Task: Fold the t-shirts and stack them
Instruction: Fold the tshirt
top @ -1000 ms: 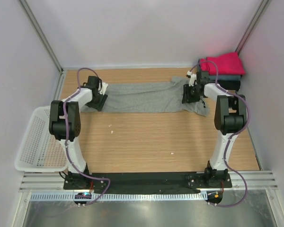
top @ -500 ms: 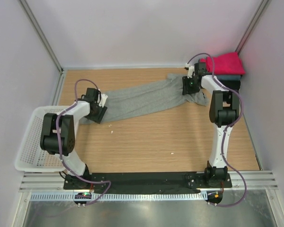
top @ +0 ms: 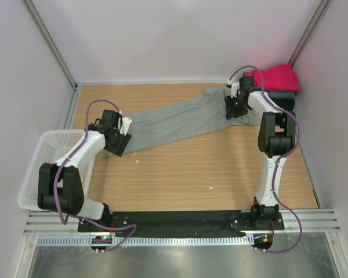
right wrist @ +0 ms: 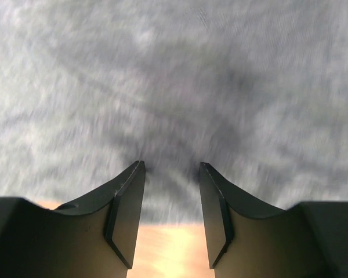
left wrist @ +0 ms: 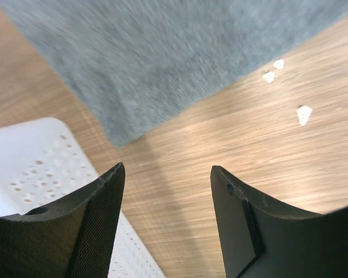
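A white mesh basket point(top: 43, 174) sits at the desk's point(top: 191, 168) left edge. Just beside it the left claw point(left wrist: 166, 169) hovers low over bare wood, its jaws well apart and holding nothing. The near corner of the grey t-shirt point(top: 174, 121) lies just ahead of its fingertips.

The shirt stretches across the desk as a long, narrow band, slanting from the left claw up toward the far right corner. At that far end the right claw point(right wrist: 171, 165) stands over the cloth with its jaws about half parted. Fabric lies flat under and beyond the fingertips, and nothing shows clamped between them.

Behind the right claw, a folded magenta-red t-shirt point(top: 275, 77) rests on a slate-blue t-shirt point(top: 278, 95) in the corner, the stack the grey one is meant to join.

The step in hand looks like a regrasp for the next fold. It should go best if each claw comes down right at the band's end and pinches every layer there, not just the top one. The two claws then need to lift together so the cloth stays lightly taut.

The slant is the likely source of trouble. Squaring the band to the desk's edge before folding should keep the edges matched. The left claw must also stay clear of the basket rim as it closes.
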Motion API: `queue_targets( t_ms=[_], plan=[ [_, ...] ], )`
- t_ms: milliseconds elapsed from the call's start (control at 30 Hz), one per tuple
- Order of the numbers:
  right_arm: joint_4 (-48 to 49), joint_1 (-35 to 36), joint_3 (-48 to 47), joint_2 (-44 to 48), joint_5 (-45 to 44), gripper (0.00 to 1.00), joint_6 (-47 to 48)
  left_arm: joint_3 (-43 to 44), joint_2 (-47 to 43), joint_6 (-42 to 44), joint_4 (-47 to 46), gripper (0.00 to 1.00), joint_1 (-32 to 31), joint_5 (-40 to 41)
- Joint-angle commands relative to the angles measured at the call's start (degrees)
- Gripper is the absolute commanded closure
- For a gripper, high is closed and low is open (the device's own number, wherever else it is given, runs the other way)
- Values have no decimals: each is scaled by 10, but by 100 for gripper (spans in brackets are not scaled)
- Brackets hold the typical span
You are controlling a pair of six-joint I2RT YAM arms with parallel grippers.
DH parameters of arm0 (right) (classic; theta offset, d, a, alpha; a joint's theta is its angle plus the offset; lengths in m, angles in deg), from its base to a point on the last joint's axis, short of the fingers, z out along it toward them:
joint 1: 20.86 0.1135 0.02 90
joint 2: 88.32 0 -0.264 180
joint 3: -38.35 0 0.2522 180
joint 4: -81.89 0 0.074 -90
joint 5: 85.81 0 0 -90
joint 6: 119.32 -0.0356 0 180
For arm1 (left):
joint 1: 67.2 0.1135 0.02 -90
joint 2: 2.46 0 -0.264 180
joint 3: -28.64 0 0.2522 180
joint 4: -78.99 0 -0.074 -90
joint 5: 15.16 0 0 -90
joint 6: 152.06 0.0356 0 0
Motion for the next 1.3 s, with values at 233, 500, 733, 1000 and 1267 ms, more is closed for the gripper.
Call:
queue_targets(
  t_ms=[233, 500, 733, 1000, 1267],
  plan=[
    [39, -2, 11, 90, -4, 51, -36, 68, 2, -3, -58, 37, -8, 25],
    [150, -1, 27, 72, 4, 51, -106, 75, 84, -8, -159, 38, -8, 73],
    [192, -1, 39, 47, 2, 51, -125, 90, 116, -10, -223, 38, -8, 95],
    [165, -2, 0, -14, -4, 51, -127, 128, 197, 14, -237, 38, -7, 135],
    [132, -1, -38, -55, -2, 51, -127, 87, 192, 5, -241, 38, -8, 141]
  ],
)
